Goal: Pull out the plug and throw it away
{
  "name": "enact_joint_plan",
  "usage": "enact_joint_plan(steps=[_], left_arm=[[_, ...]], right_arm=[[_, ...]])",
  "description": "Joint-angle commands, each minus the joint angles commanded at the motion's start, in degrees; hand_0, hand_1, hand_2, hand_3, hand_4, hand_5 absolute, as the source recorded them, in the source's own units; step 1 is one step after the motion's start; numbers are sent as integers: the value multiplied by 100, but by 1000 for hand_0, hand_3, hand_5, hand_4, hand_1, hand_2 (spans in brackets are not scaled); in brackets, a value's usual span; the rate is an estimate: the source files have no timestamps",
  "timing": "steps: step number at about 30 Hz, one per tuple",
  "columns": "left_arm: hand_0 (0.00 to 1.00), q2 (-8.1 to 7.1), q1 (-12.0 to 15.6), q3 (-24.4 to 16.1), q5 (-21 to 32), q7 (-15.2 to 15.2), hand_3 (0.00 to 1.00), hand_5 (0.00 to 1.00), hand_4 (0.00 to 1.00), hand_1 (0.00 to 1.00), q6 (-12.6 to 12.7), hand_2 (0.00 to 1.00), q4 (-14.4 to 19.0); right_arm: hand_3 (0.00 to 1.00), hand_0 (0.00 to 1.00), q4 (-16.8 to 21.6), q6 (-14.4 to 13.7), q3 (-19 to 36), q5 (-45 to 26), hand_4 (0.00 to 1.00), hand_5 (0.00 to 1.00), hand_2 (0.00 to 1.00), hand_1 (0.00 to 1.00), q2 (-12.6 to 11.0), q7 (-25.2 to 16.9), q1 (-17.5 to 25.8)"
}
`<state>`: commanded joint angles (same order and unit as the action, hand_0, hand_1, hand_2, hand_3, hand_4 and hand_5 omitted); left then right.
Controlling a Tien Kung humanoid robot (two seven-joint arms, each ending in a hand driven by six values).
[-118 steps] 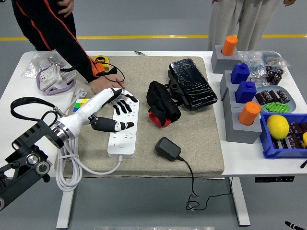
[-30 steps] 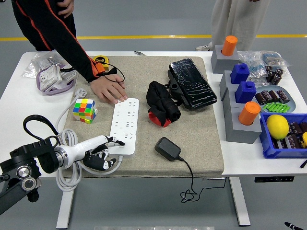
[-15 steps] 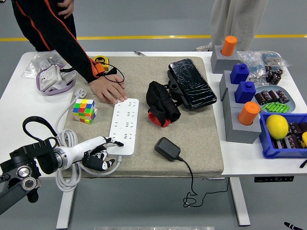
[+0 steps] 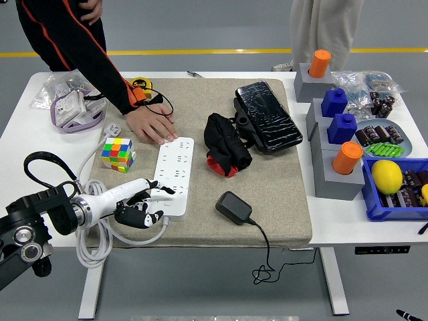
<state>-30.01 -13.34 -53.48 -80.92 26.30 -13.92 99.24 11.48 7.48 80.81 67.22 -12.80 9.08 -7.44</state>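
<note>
Head view: the robot's left hand (image 4: 137,200) lies at the near-left corner of the long white plastic power strip (image 4: 172,176), fingers loosely spread and holding nothing. The unplugged black rectangular adapter plug (image 4: 233,207) rests on the beige fabric mat (image 4: 281,194), right of the strip. A person's hand (image 4: 152,126) presses flat at the strip's far end.
</note>
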Motion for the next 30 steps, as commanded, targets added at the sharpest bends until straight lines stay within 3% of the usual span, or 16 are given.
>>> enact_joint_plan(steps=[3,8,9,14,15,20,21,26,27,30], left_arm=[[67,30,4,-83,-153,-368,853,2,544,48,192,135,-78],[67,118,-15,-286,-525,-1331,853,2,544,48,829,135,-386],[151,160,-25,-375,-557,-1522,810,2,633,136,949,240,-488],[151,358,-65,-738,-619,-1829,810,2,633,136,1142,240,-866],[312,383,-70,-784,-648,-1863,791,297,871,457,1167,515,-920],[312,525,-144,-992,-744,-2093,791,297,871,457,1384,515,-1360],[628,558,-158,-1033,-771,-2134,836,525,998,783,1428,781,-1468],[628,633,-148,-1147,-852,-2109,836,525,998,783,1485,781,-1757],[833,620,-131,-1147,-865,-2104,924,608,998,936,1482,923,-1770],[833,597,-93,-1156,-821,-2198,924,608,998,936,1513,923,-1760]], right_arm=[[565,632,-1,0,2,0,987,442,617,626,5,-1,2],[565,632,-2,-2,-3,-5,987,442,617,626,8,-1,6],[565,632,-2,-3,-5,-7,987,442,618,626,9,-1,7],[565,632,-1,-2,-8,-12,987,442,618,626,14,1,-4],[565,632,0,-2,-9,-15,987,442,618,626,14,1,-5],[565,632,-5,-6,6,-9,987,442,618,626,8,3,-5],[565,633,-6,-5,7,-8,987,442,618,626,9,3,-4],[565,633,-7,-3,-11,-15,987,442,618,626,18,3,-3],[564,633,-4,-4,-14,-22,987,443,618,626,19,1,-4],[564,633,-5,-4,-25,-28,987,443,618,626,16,2,-4]])
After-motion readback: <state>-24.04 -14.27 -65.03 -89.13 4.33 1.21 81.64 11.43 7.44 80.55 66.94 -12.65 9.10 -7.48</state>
